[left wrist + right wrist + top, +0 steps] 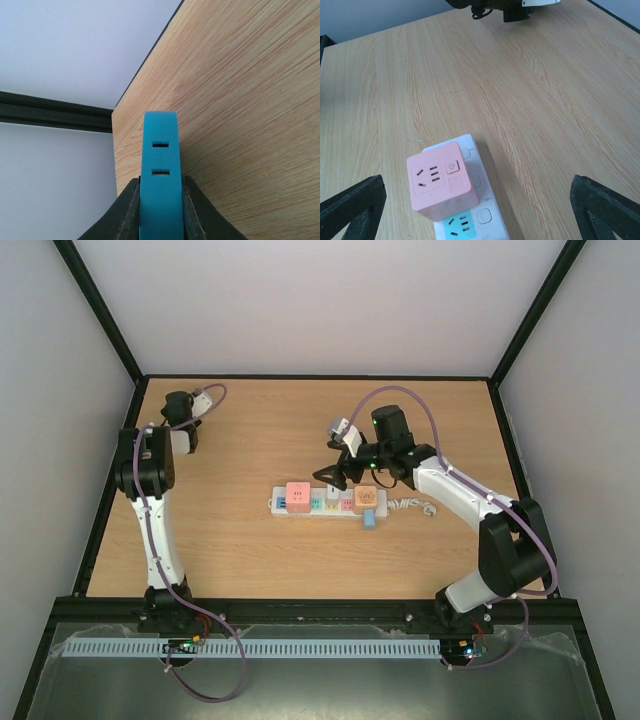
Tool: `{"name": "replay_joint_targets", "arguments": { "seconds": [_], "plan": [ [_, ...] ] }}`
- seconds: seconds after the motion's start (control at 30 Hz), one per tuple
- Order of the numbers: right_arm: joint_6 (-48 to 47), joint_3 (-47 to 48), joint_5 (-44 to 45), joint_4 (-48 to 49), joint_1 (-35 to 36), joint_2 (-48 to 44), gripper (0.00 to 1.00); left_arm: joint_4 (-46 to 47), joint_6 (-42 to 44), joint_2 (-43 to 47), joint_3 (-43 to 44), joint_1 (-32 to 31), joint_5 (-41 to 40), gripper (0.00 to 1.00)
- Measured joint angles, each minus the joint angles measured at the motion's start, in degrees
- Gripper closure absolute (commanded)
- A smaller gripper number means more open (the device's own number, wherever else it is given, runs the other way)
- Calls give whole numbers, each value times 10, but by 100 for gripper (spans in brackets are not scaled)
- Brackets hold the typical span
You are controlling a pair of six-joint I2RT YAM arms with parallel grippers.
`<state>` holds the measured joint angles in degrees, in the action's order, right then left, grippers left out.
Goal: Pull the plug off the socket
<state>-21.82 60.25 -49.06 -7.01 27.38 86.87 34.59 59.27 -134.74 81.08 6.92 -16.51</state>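
The socket point(330, 506), a long white strip with pastel outlets, lies mid-table. A pink cube plug point(297, 495) stands plugged in at its left end, and the right wrist view shows this plug point(439, 185) above a blue outlet of the socket point(468, 143). My right gripper point(333, 478) hovers above the strip, just right of the pink plug. It is open point(476, 187), its fingers wide apart with nothing between them. My left gripper point(187, 412) is at the table's far left back, shut on a blue slotted piece point(160, 180).
An orange cube point(367, 497) sits on the strip's right part. A small blue block point(369, 519) lies against the strip's near side. The strip's white cord point(412, 506) curls to the right. Black frame rails and white walls bound the table.
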Motion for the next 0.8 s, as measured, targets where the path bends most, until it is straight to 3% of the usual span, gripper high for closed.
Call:
{"name": "replay_joint_targets", "arguments": {
  "seconds": [0.23, 0.43, 0.73, 0.8],
  "plan": [
    [2, 0, 0, 0, 0, 2, 2, -35, -10, 0, 5, 13, 9, 44],
    [2, 0, 0, 0, 0, 2, 2, -75, -34, 18, 13, 27, 40, 24],
    [2, 0, -1, 0, 0, 2, 2, -269, -73, 84, 25, 48, 166, 1],
    [2, 0, -2, 0, 0, 2, 2, -321, -82, 95, 36, 53, 200, 0]
  ]
}}
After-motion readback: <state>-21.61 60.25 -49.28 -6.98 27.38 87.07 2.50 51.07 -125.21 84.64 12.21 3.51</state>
